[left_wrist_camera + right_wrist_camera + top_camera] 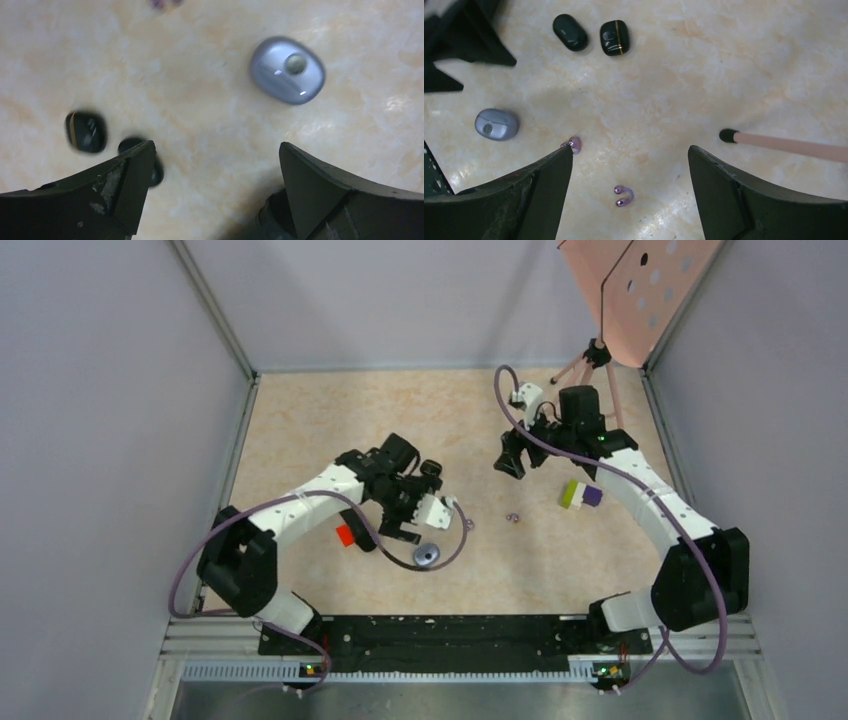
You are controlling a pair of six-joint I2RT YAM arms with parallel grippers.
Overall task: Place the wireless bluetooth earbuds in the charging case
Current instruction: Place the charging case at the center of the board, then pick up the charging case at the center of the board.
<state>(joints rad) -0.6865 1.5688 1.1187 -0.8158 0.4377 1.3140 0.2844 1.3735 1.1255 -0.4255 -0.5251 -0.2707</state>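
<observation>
**A:** Start nearest the bases. How does the left arm stand?

**B:** The left gripper (216,147) has its jaws spread wide with nothing between them. The grey case (287,70) lies on the table just ahead, clear of both fingers. Its lid looks closed from here, though I cannot be sure. Two black pieces (614,37), probably other cases, lie off to one side.

**A:** And the earbuds?

**B:** They are mid-table, well apart from the grey case. In the right wrist view a single purple bud (623,196) lies between the fingers, and another purple bud (575,145) sits just beside one fingertip. I cannot tell whether it touches. The right gripper (630,150) is spread wide too and holds nothing.

**A:** So the step is a pick. How should it go?

**B:** I would centre on one bud only and come straight down so the fingers straddle it. Then close slowly, low to the table. A bud this small and rounded will likely squirt out of a fast pinch. The left arm should hold the case steady and see to the lid first.

**A:** Anything farther out to mind?

**B:** The green and purple blocks (580,494) lie by the right forearm. The pink tripod leg (789,145) lies beyond. Keep the swing clear of both.
</observation>
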